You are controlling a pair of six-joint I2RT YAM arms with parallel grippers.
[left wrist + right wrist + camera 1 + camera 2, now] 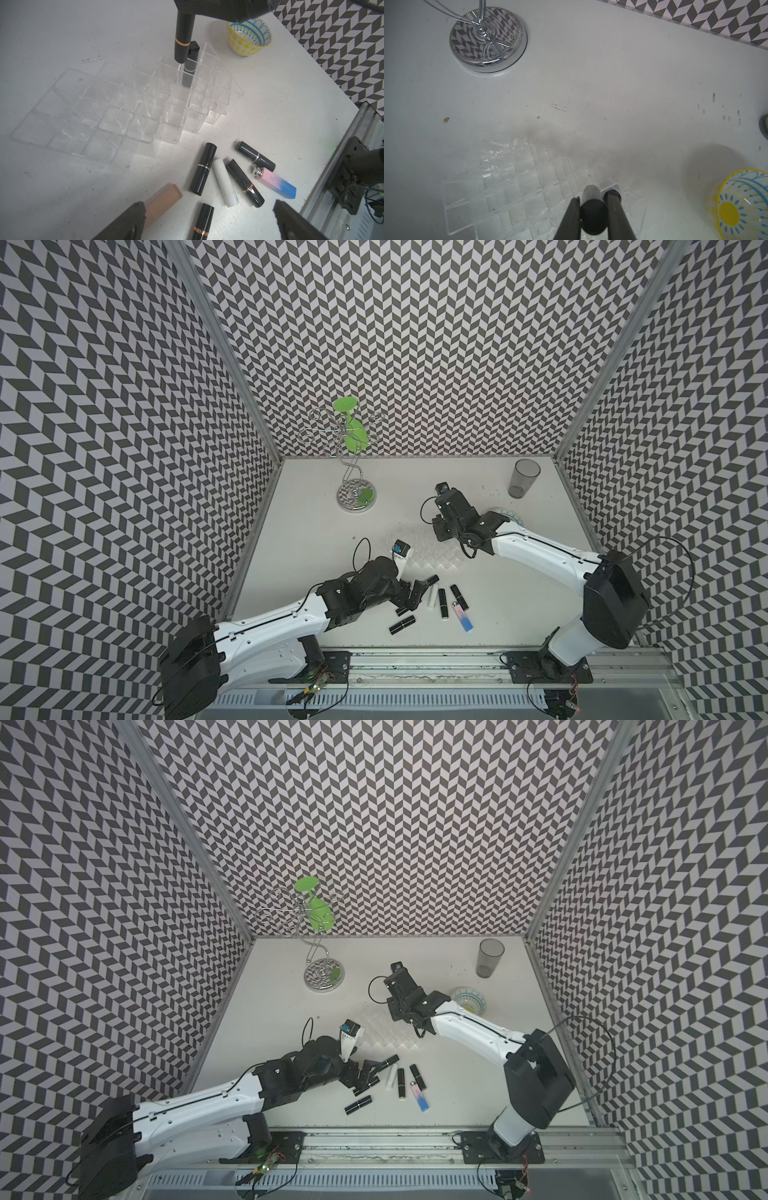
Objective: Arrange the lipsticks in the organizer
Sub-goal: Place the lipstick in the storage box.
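Observation:
The clear acrylic organizer (124, 108) (419, 549) lies mid-table. My right gripper (593, 198) is shut on a black lipstick with a gold band (184, 39), held upright with its lower end at the rim of a tall back compartment. A second black lipstick (190, 68) stands in the compartment beside it. My left gripper (208, 207) (415, 595) hangs open over the loose lipsticks near the front edge. One finger is next to a tan tube (166, 197), and a black gold-banded tube (204, 220) lies between the fingers. White (225, 182), pink-to-blue (276, 182) and several black tubes lie close by.
A blue-and-yellow bowl (249, 37) (468, 1000) sits just right of the organizer. A grey tumbler (523, 479) stands at the back right. A chrome wire stand (353, 489) holding a green glass is at the back left. The metal rail (415, 659) runs along the front.

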